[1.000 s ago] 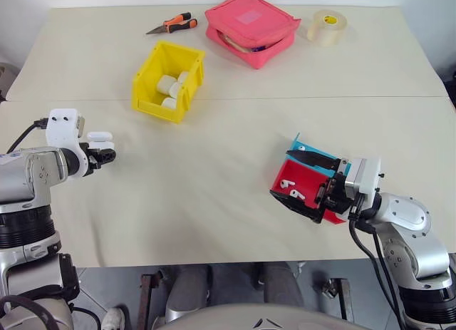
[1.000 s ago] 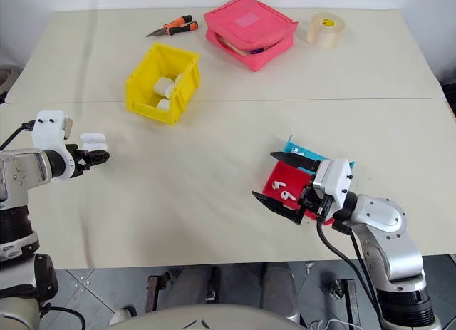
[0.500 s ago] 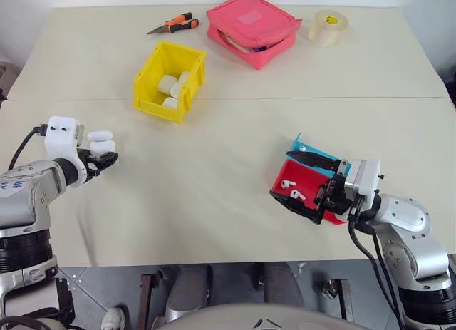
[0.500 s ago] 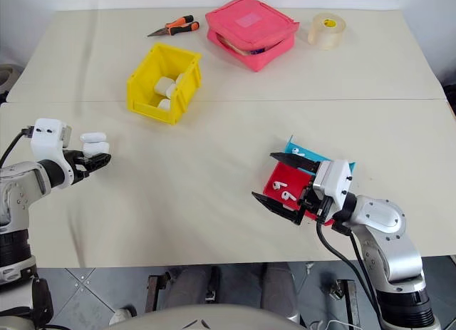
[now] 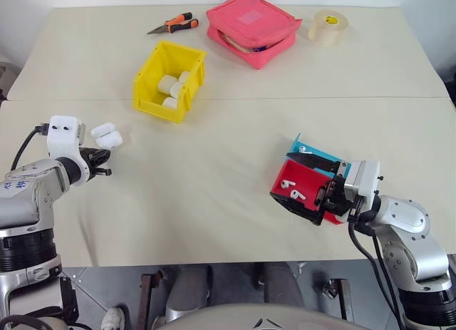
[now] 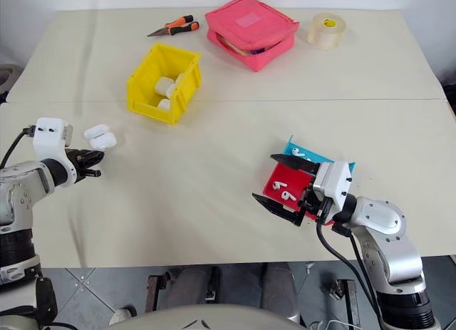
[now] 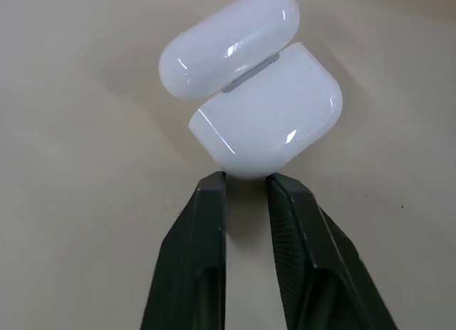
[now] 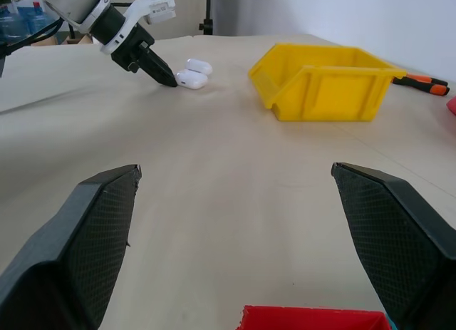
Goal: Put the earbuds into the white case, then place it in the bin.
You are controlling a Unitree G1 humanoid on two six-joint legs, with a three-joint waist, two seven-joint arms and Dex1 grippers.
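Note:
The white case lies on the table at the left with its lid hinged open. My left gripper is slightly open just behind it, and in the left wrist view the case rests against the fingertips, not between them. The yellow bin stands beyond it with several white cases inside. At the right, my right gripper stands wide open astride the red and blue tray. The earbuds lie in the tray's red part, and another earbud lies in its blue part.
At the far edge of the table lie orange-handled pliers, a pink zip pouch and a roll of clear tape. The yellow bin also stands ahead of my right gripper.
My left gripper has tipped downward. The white case, held in its fingers before, has left them and now lies on the table just past the tips. The right arm is unchanged.

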